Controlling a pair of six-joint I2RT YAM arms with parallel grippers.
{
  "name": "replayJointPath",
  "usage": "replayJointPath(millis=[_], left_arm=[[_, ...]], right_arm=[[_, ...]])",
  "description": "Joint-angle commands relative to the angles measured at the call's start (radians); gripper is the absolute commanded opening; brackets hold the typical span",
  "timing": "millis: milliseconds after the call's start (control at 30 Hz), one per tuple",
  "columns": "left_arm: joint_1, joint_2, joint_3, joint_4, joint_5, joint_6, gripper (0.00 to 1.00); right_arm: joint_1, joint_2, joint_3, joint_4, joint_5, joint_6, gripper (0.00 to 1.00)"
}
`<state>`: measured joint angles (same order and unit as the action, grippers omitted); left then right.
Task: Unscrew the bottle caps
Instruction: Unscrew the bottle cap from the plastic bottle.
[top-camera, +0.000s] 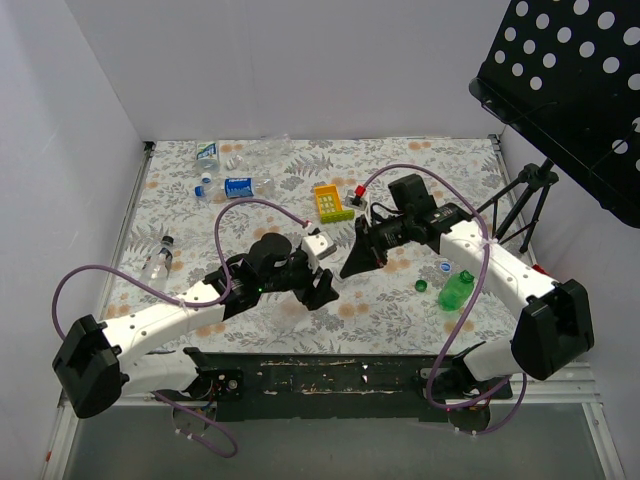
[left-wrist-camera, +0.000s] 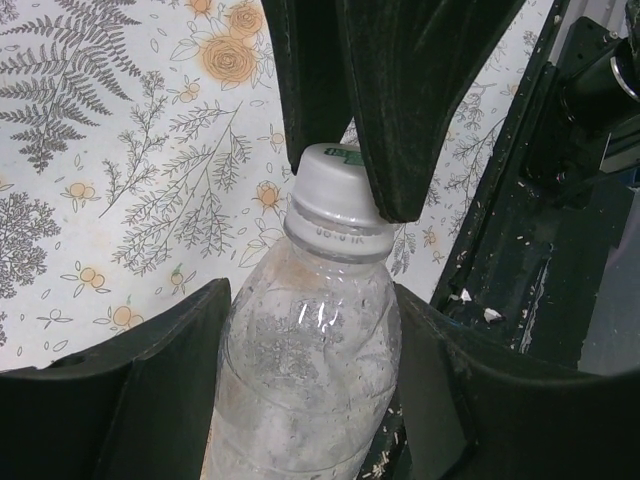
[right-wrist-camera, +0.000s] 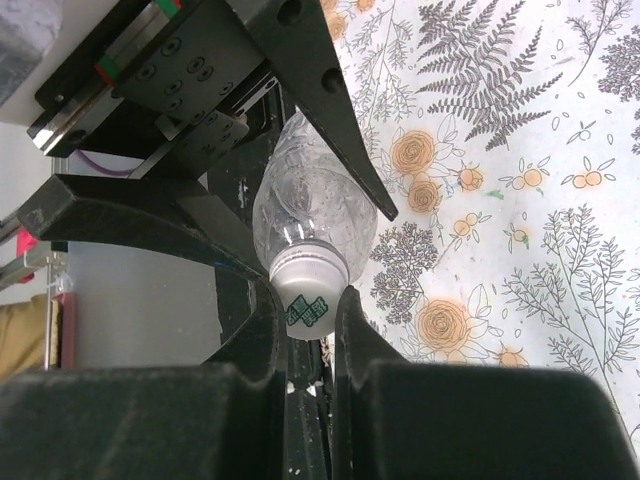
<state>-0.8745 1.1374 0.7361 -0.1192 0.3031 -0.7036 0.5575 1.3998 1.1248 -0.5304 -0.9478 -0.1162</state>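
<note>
Clamps bottle (left-wrist-camera: 310, 385) in left gripper (left-wrist-camera: 308, 290) over middle of table, neck pointing into right gripper (right-wrist-camera: 305, 305) pinching the cap (left-wrist-camera: 325, 185)

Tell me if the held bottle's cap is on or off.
On: the white cap sits on the clear bottle, pinched by the right claw.

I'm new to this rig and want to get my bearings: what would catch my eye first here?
Over the middle of the floral table, the left gripper clamps a clear bottle by its body, while the right gripper pinches its white cap. Off to the right, a green bottle lies on the table with a green cap beside it.
</note>
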Motion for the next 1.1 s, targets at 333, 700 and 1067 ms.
replayJointPath(millis=[333, 700, 1067], left_arm=[[-0.003, -0.068, -0.02, -0.008, 0.296, 0.045, 0.0], [0.006, -0.022, 0.013, -0.083, 0.318, 0.076, 0.0], [0.006, -0.088, -0.006, -0.094, 0.188, 0.079, 0.0]], right_arm=[[0.142, -0.07, 0.124, -0.477, 0.032, -1.099, 0.01], [0.163, -0.09, 0.133, -0.424, 0.06, -1.122, 0.06], [0.107, -0.154, 0.127, -0.264, 0.119, -0.671, 0.62]])
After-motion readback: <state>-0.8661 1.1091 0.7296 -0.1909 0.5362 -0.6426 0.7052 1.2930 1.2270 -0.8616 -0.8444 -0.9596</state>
